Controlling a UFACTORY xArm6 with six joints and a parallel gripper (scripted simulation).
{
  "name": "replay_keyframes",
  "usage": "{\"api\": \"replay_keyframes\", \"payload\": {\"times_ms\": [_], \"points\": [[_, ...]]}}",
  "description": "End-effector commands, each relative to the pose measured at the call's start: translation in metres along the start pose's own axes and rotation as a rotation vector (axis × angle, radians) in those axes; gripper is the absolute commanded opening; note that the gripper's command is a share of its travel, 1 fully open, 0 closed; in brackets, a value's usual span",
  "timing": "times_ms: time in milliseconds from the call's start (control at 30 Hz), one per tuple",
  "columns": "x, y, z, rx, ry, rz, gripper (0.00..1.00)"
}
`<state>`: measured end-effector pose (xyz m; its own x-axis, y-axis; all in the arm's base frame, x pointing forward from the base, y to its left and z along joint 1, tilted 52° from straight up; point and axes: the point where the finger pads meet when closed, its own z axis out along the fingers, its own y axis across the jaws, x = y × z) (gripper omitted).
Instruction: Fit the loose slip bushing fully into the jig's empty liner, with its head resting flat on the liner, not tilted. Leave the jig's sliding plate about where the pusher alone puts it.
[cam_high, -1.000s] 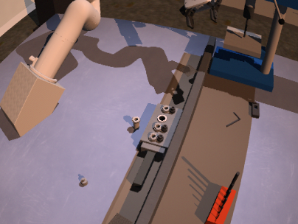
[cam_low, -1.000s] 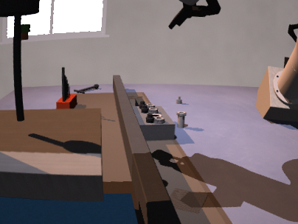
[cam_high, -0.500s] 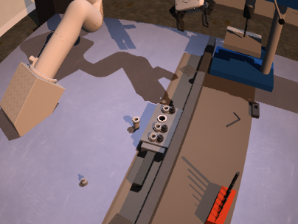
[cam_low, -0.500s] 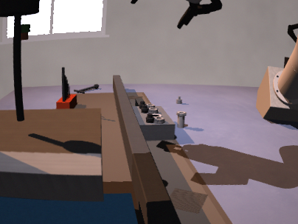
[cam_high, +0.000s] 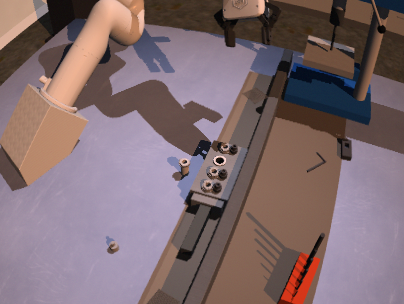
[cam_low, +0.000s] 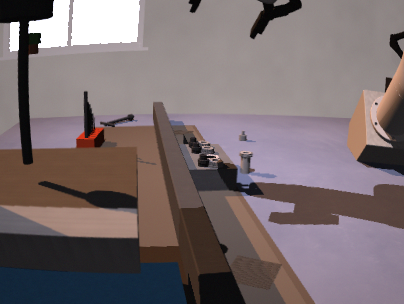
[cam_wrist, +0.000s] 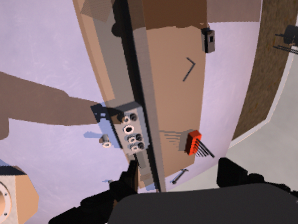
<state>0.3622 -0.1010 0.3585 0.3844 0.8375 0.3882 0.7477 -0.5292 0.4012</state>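
i'm on approach: black two-finger gripper (cam_high: 246, 35) spread wide, holding nothing, high above. next, descend over the upright tan flanged bushing (cam_high: 184, 166) beside the grey jig plate (cam_high: 235, 172).

No readable text, labels, numbers or brand names anywhere; only a faint emblem on the gripper (cam_high: 245, 34) housing, too blurred to read.

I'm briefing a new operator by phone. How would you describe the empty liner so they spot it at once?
Find the long grey-brown rail running diagonally across the purple table. Against its left side sits a small grey jig plate with four stations. The empty liner, second from the far end, is a lone pale ring around a dark hole; its neighbours hold bushing heads beside dark knobs.
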Motion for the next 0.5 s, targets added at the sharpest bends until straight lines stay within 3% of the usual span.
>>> {"api": "replay_keyframes", "payload": {"times_ms": [0, 367, 467], "points": [[-0.014, -0.004, 0.006, 0.034, 0.058, -0.025, 1.0], [-0.048, -0.018, 0.023, 0.103, 0.184, -0.079, 1.0], [-0.066, -0.025, 0.032, 0.137, 0.25, -0.108, 1.0]]}}
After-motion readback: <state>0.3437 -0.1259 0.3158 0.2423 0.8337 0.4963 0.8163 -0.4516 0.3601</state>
